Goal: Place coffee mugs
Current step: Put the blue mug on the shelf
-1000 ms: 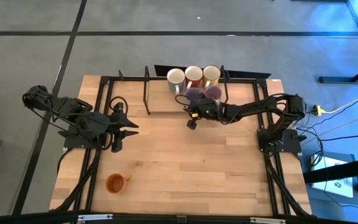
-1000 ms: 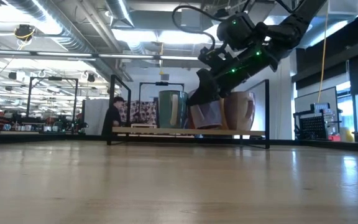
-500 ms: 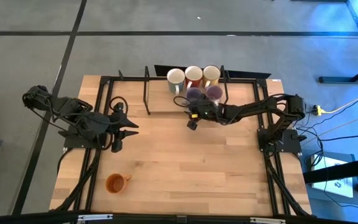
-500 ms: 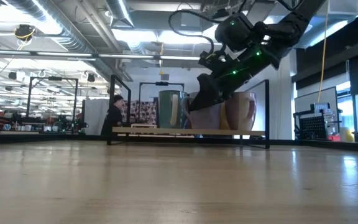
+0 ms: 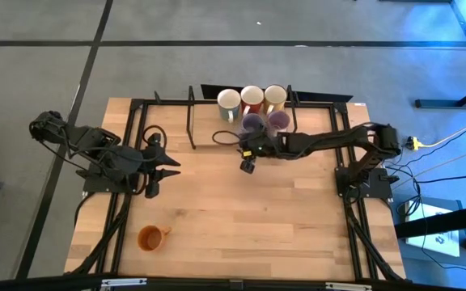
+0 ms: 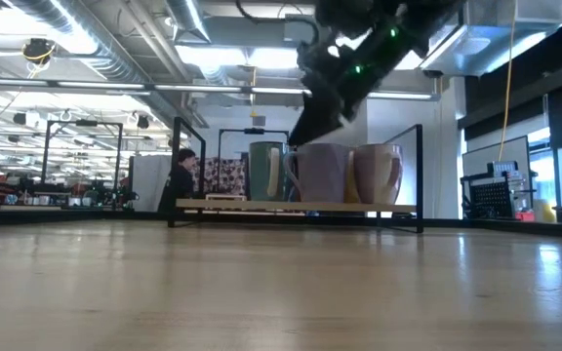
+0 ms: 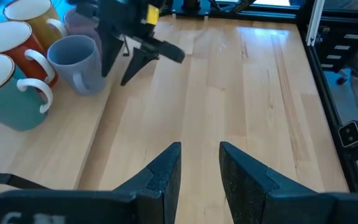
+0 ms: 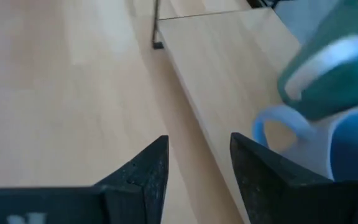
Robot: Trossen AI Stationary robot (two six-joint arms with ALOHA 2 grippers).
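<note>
Mugs stand grouped on the raised wooden shelf (image 5: 217, 137) at the table's 12 o'clock edge, evidently the collection point: three in the back row, a teal-sided mug (image 5: 228, 103), a red-lined mug (image 5: 252, 99) and a cream mug (image 5: 275, 97), with two lavender mugs (image 5: 253, 123) tight in front of them. That packing suggests five of six are placed.

The right gripper (image 5: 247, 161) hangs just off the shelf's front edge, at about 6 o'clock from the nearer lavender mug. Its fingers (image 8: 138, 171) are parted and empty, consistent with a mug having been set down and the arm clearing the row.

The orange mug (image 5: 150, 238) sits upright, alone, near the table's 7 o'clock corner, well apart from both arms.

The left gripper (image 5: 162, 172) waits over the table's left side with its fingers (image 7: 166, 171) spread and empty. The orange mug lies at roughly 6 o'clock from it, nearer this arm than the right.
</note>
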